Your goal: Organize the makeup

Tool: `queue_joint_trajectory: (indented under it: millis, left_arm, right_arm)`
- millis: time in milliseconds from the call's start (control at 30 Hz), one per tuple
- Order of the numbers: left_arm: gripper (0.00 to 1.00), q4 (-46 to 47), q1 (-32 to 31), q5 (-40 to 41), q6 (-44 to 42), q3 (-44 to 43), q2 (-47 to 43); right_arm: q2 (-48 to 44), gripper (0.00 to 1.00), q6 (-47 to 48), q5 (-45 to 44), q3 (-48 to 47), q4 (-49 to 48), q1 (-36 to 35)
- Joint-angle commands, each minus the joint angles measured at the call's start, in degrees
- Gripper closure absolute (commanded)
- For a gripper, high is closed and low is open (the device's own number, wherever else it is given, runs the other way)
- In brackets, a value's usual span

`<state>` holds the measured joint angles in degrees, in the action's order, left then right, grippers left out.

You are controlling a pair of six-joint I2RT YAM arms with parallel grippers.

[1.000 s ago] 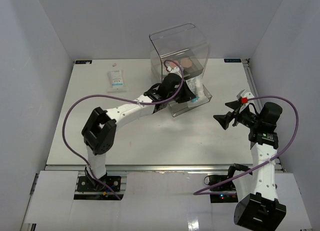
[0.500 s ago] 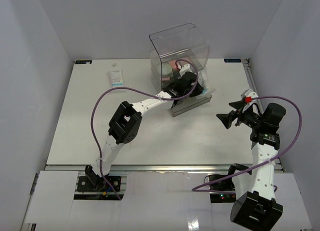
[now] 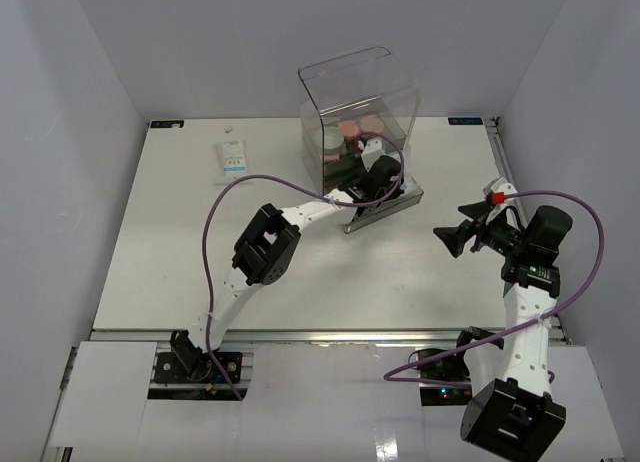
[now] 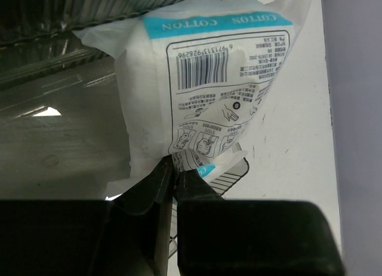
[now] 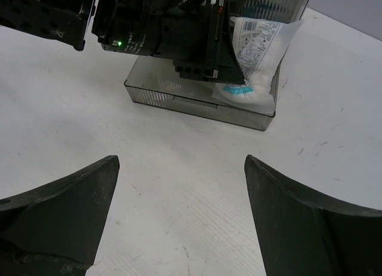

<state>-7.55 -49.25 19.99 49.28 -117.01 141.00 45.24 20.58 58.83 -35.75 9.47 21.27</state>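
My left hand (image 4: 173, 168) is pinched tight, its two fingertips closed on the near edge of a white cotton sachet (image 4: 209, 91), right where the printed pictures end. From the left wrist camera the sachet's long axis runs straight away from the fingers, with the teal band at the far end and the barcode just below it, the print upside down to me. In the right wrist view the same sachet (image 5: 259, 43) leans out to the right of the left hand and slopes down, its teal end lying in the right end of the smoky drawer (image 5: 179, 103). That drawer sits on the tabletop (image 3: 200, 242) at the foot of the clear box (image 3: 360, 92). My right hand (image 5: 180, 162) is spread wide and holds nothing; it hangs over bare tabletop, well apart from the drawer, fingers pointing towards it. From above I see round pink compacts (image 3: 360, 127) inside the box, and a second sachet (image 3: 233, 159) lying flat near the far left of the tabletop, long axis running front to back.
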Motion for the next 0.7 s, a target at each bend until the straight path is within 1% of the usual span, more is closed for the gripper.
queue_joint_trajectory:
  millis: [0, 100, 167, 267, 333, 367, 467, 533, 667]
  left_arm:
    - [1.00, -1.35, 0.94, 0.77, 0.12, -0.53, -0.78]
    - [1.00, -1.76, 0.93, -0.74, -0.02, -1.53, -0.05]
    - [0.95, -2.20, 1.00, -1.61, 0.51, -2.19, 0.53]
    - [0.85, -3.10, 0.98, -2.41, 2.22, -2.43, 0.90]
    - [0.72, -3.45, 1.00, -3.14, 3.17, -2.33, 1.03]
    - [0.67, -3.53, 1.00, -3.82, 3.55, -2.25, 1.02]
    - [0.50, -3.39, 0.98, -5.24, 3.74, -1.76, 0.10]
    - [0.44, -2.54, 0.82, -5.80, 2.87, -1.32, -1.41]
    - [0.34, 1.74, 0.21, -5.57, -0.40, 2.57, -5.98]
  right_arm:
    - [0.22, 0.08, -0.72, 1.37, -0.11, -0.86, 0.37]
    - [0.29, 0.08, -0.72, 1.44, -0.11, -0.86, 0.44]
    - [0.29, 0.08, -0.77, 1.46, -0.11, -0.86, 0.64]
    - [0.29, 0.08, -0.80, 1.52, -0.11, -0.84, 0.77]
    - [0.29, 0.08, -0.90, 1.65, -0.11, -0.86, 0.98]
    - [0.28, 0.08, -0.98, 1.72, -0.11, -0.86, 1.06]
    - [0.18, 0.08, -1.00, 1.91, -0.11, -0.86, 1.34]
    - [0.11, 0.08, -1.07, 2.29, -0.11, -0.86, 1.41]
    - [0.02, 0.08, -1.14, 2.78, -0.11, -0.77, 1.51]
